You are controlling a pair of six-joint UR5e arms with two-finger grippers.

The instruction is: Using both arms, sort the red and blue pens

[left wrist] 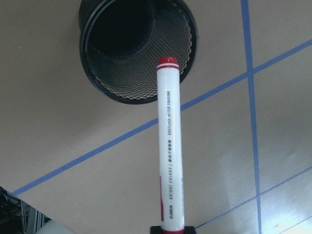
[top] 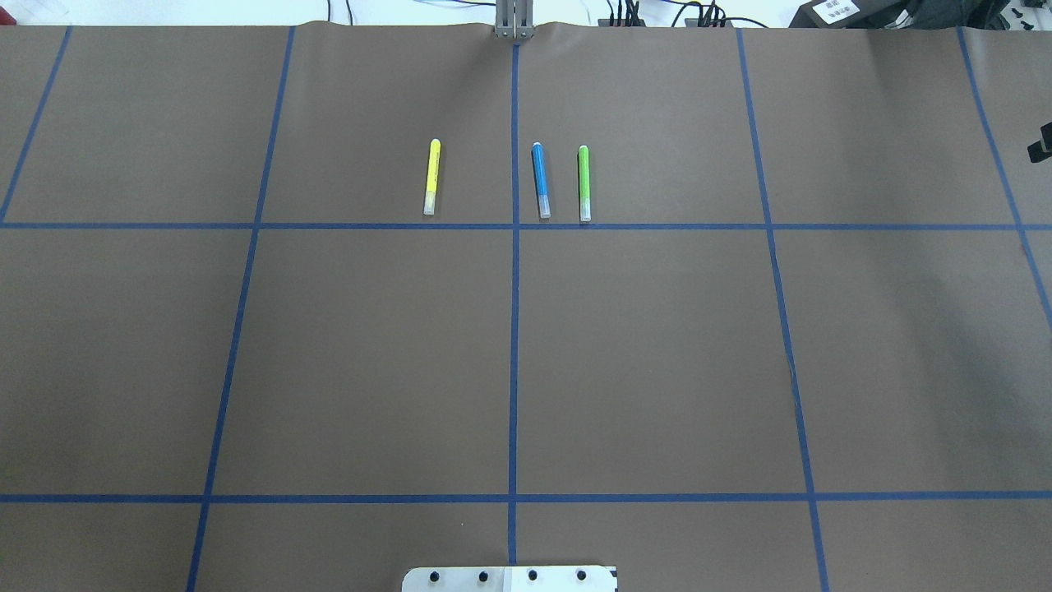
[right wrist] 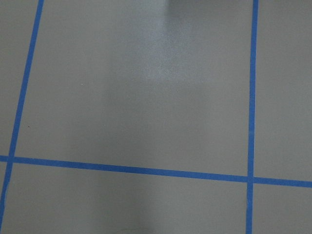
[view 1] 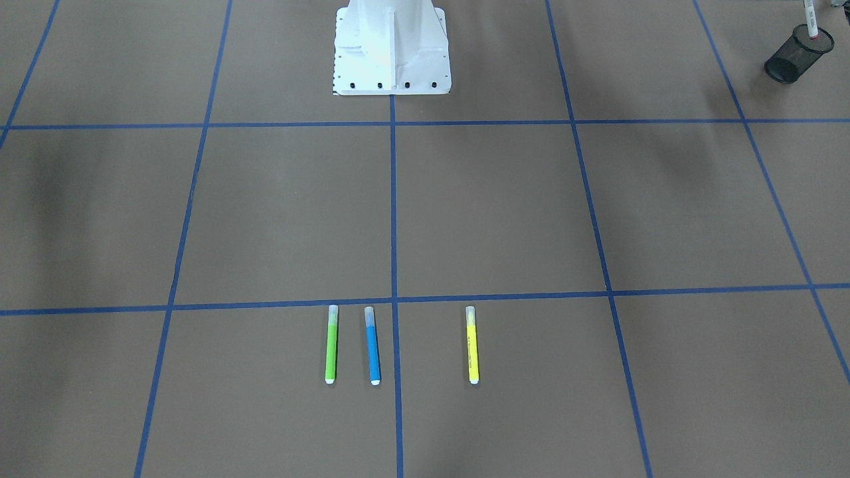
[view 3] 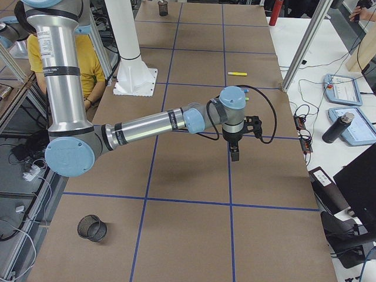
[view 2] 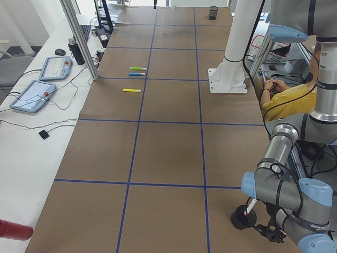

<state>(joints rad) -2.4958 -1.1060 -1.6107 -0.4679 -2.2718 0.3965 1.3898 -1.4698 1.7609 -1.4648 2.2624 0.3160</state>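
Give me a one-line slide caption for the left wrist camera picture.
Red-capped white pen aimed at a black mesh cup on brown paper gridded with blue tape.

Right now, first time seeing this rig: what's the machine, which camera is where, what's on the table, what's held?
Two grey robot arms, left arm and right arm, stand on a white pedestal, each ending in a two-finger pincer. One camera faces the robot across the table, one looks over its shoulders, one sits at each table end, and one rides each wrist. On the table lie a green pen, a blue pen and a yellow pen, side by side, apart. The left pincer grips a red pen above a black mesh cup. The right pincer hangs over the table, wide open. A second cup sits near the right end.
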